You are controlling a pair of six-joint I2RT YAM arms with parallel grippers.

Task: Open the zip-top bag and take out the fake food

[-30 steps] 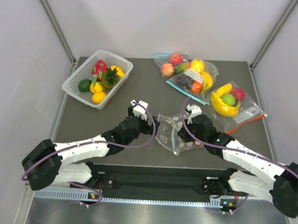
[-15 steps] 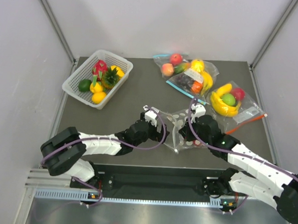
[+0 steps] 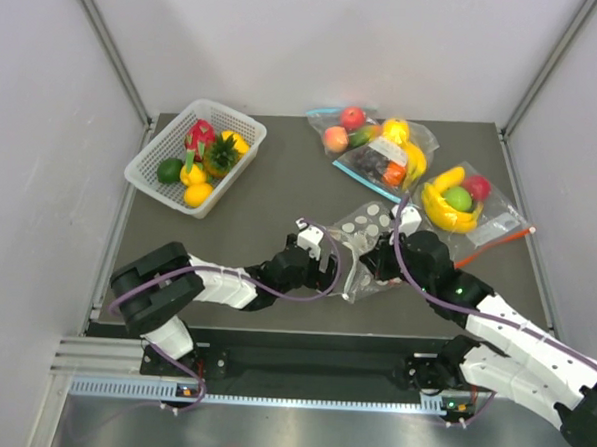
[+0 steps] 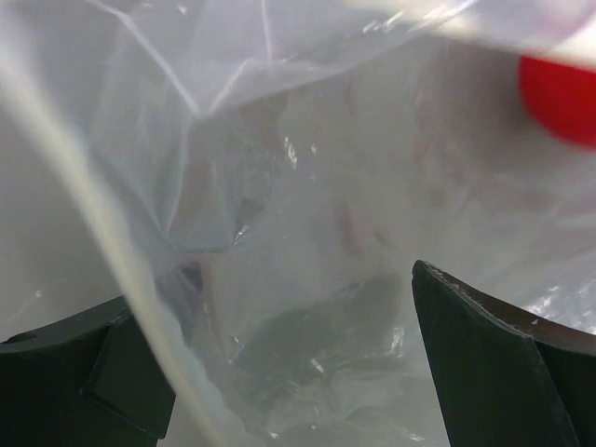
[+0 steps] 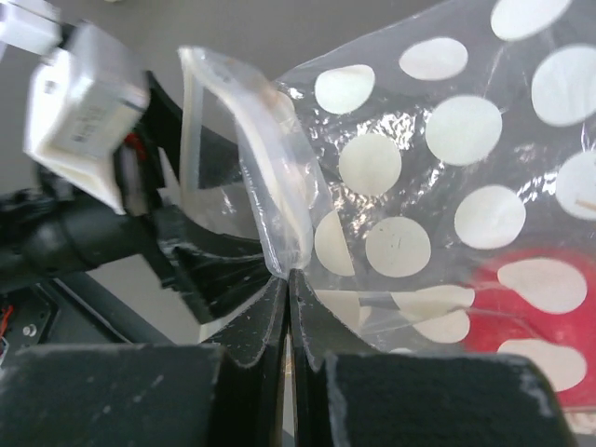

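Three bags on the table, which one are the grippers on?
The white-dotted bag near centre: right gripper pinches its edge, left gripper open at it. The blue-strip bag and red-orange-strip bag lie far right, undotted, untouched.

Dark grey table [image 3: 281, 183], plain white walls [image 3: 318, 44] on 3 sides, metal rail [image 3: 269, 394] along near edge, even light

Dark grey worktop [image 3: 281, 183], matte. Far left: white mesh basket [image 3: 237, 170] sitting on it, angled, toy fruit inside. Far right: clear bag with blue zip strip [image 3: 380, 153], fruit-filled, lying flat. Just beside it, nearer right edge: clear bag with red-orange zip strip [image 3: 462, 204], also flat. Front centre: dotted zip-top bag [image 3: 366, 227], tipped up; contact with worktop unclear.
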